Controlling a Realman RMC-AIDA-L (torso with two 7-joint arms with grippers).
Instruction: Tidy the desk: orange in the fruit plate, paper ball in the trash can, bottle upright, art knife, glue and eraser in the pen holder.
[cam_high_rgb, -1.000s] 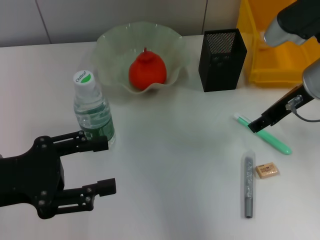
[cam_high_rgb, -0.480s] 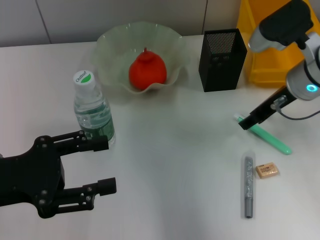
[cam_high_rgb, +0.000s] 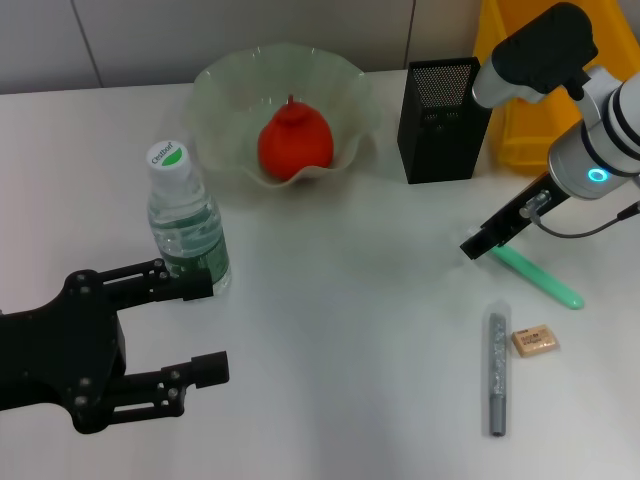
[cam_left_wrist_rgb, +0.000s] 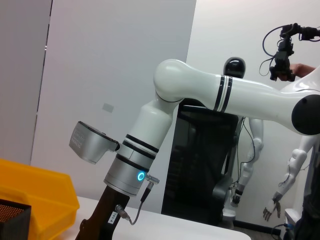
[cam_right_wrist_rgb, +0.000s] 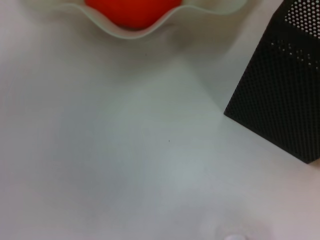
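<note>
The orange (cam_high_rgb: 293, 142) lies in the fruit plate (cam_high_rgb: 215, 85), also seen in the right wrist view (cam_right_wrist_rgb: 132, 9). The bottle (cam_high_rgb: 186, 222) stands upright at the left. The pen holder (cam_high_rgb: 445, 118) stands beside the yellow trash can (cam_high_rgb: 518, 110). A green pen-shaped item (cam_high_rgb: 542, 278), a grey stick-shaped item (cam_high_rgb: 496, 372) and the tan eraser (cam_high_rgb: 532, 341) lie at the right; which is knife or glue I cannot tell. My right gripper (cam_high_rgb: 478, 245) hovers at the green item's far-left end. My left gripper (cam_high_rgb: 205, 327) is open and empty, just in front of the bottle. The paper ball is out of view.
The left wrist view shows my right arm (cam_left_wrist_rgb: 200, 95) above the trash can (cam_left_wrist_rgb: 37, 195) and a corner of the pen holder (cam_left_wrist_rgb: 12, 220). The right wrist view shows the pen holder (cam_right_wrist_rgb: 280, 100) and bare white table (cam_right_wrist_rgb: 125, 165).
My right gripper has moved left along the green item, past its white tip. The left arm has barely shifted.
</note>
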